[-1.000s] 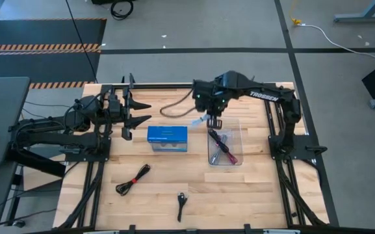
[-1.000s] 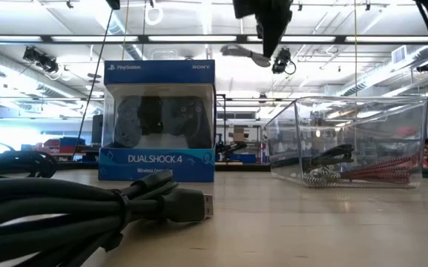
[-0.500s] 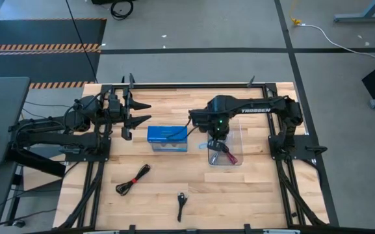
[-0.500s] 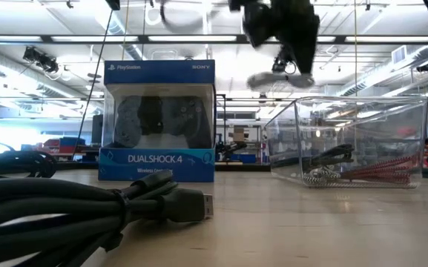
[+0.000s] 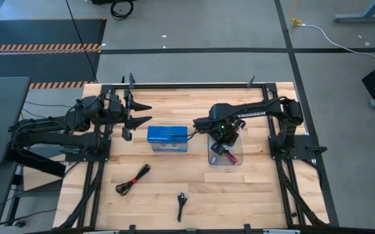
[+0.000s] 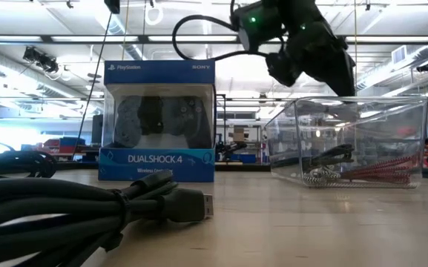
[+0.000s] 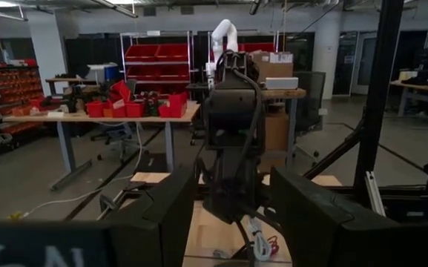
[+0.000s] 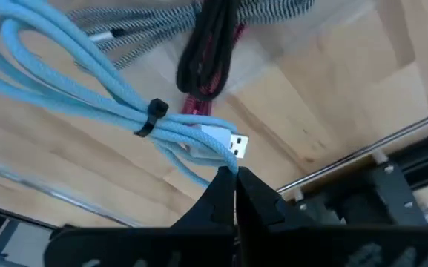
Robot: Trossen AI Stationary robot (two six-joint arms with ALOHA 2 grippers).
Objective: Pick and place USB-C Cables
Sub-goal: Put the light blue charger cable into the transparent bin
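My right gripper hangs over the clear tray, shut on a light-blue cable bound by a black tie. In the tray lie a black cable, a grey striped one and a magenta one. A black cable and a smaller black one lie on the table near its near edge. My left gripper waits open at the table's left side. My right gripper pinches the light-blue cable between its two fingertips, at the bundle's end beside the silver plug. The fingers come from above, pointing down into the tray. The bundle is lifted clear and stretches out in front of the fingers above the cables in the tray.
A blue boxed game controller stands just left of the tray, seen upright in the low view. The tray walls rise below the right gripper. Bare wood lies between the box and the near-edge cables. Metal frame rails run along the table's sides.
My right gripper has moved from beyond the tray's far end toward the near edge and down, until it stands low over the tray. It carried the light-blue cable along and turned as it came.
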